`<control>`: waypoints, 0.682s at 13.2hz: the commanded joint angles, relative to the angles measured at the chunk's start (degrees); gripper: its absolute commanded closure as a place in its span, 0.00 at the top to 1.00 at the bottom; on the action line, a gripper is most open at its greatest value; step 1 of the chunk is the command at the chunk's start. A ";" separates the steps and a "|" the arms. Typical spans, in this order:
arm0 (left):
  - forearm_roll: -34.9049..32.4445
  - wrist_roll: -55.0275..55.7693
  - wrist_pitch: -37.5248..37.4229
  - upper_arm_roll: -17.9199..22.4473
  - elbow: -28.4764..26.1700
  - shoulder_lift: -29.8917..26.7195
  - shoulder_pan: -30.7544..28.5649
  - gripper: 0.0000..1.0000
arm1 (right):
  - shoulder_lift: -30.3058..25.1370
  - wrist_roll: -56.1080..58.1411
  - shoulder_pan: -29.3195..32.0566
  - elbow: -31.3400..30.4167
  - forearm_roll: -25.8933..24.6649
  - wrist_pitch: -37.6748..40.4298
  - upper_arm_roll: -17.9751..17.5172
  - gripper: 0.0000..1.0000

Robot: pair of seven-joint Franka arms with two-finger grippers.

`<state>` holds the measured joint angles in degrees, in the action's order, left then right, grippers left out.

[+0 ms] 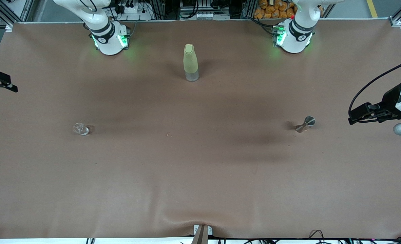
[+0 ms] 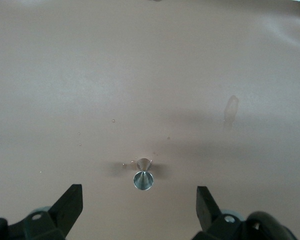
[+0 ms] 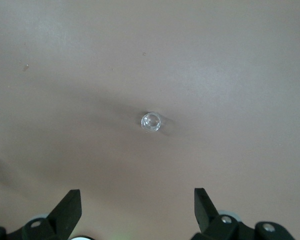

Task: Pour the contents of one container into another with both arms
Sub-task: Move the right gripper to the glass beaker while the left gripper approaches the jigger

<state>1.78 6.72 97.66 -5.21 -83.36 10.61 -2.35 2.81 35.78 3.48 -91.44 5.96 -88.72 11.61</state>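
The tiny clear glass cup point(image 1: 81, 129) stands on the brown table toward the right arm's end; the right wrist view shows it from above point(image 3: 151, 121). The small silvery hourglass-shaped measure point(image 1: 305, 124) stands upright toward the left arm's end, its round rim showing in the left wrist view point(image 2: 143, 177). My left gripper point(image 1: 354, 115) hangs open over the table's edge beside the measure, which lies ahead of its spread fingers, with nothing held point(image 2: 139, 202). My right gripper point(image 1: 0, 93) point(image 3: 137, 202) is open and empty at the other end, apart from the cup.
A tall yellow-green bottle point(image 1: 190, 63) stands mid-table between the two arm bases, farther from the front camera than the cup and measure. A brown cloth point(image 1: 200, 169) covers the table. A small bracket point(image 1: 202, 233) sits at the table's near edge.
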 commanded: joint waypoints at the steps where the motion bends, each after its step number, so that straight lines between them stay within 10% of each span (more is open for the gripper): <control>1: -0.99 0.13 -0.19 -0.16 -0.14 -0.68 0.24 1.00 | 1.49 7.16 2.84 -0.23 3.60 -0.49 -0.44 1.00; 9: -3.28 2.59 -0.28 -0.51 -0.23 -0.33 2.87 1.00 | 5.54 27.56 8.82 -2.85 14.24 -2.94 -0.36 1.00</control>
<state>-0.04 8.17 97.66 -5.64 -83.42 10.61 0.21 8.12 58.44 10.14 -92.38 17.00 -90.32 11.81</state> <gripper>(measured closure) 0.000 0.000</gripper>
